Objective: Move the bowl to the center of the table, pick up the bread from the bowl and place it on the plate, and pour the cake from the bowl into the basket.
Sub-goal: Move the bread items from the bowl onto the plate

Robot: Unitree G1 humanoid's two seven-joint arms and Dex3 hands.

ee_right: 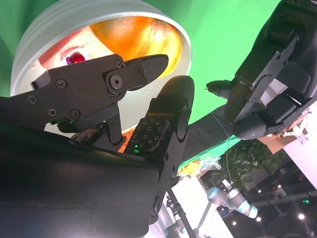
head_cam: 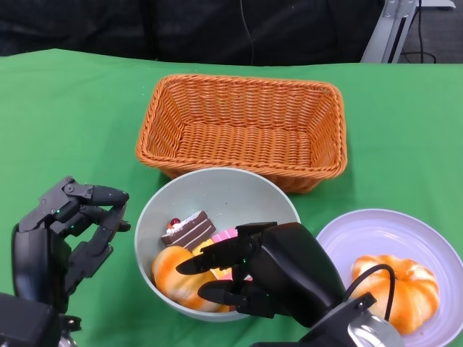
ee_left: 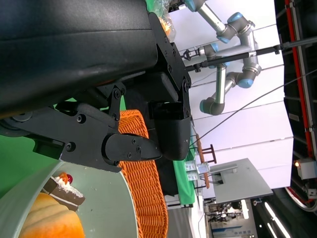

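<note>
The pale bowl (head_cam: 231, 196) sits in front of the basket (head_cam: 246, 123). It holds a chocolate cake slice (head_cam: 188, 229), an orange bread (head_cam: 170, 273) and a pink piece (head_cam: 226, 235). My right hand (head_cam: 268, 278) reaches into the bowl from its near right side, with its fingers spread just over the bread and nothing gripped. In the right wrist view the fingers (ee_right: 99, 79) stand apart in front of the bread (ee_right: 133, 34). My left hand (head_cam: 76, 224) hovers left of the bowl with its fingers nearly closed and empty. A second orange bread (head_cam: 398, 285) lies on the lilac plate (head_cam: 376, 228).
The wicker basket is empty and nearly touches the bowl's far rim. The plate stands close to the bowl's right side. Green cloth covers the table (head_cam: 72, 116). The left wrist view shows the basket (ee_left: 143, 188) beyond the bowl (ee_left: 114, 208).
</note>
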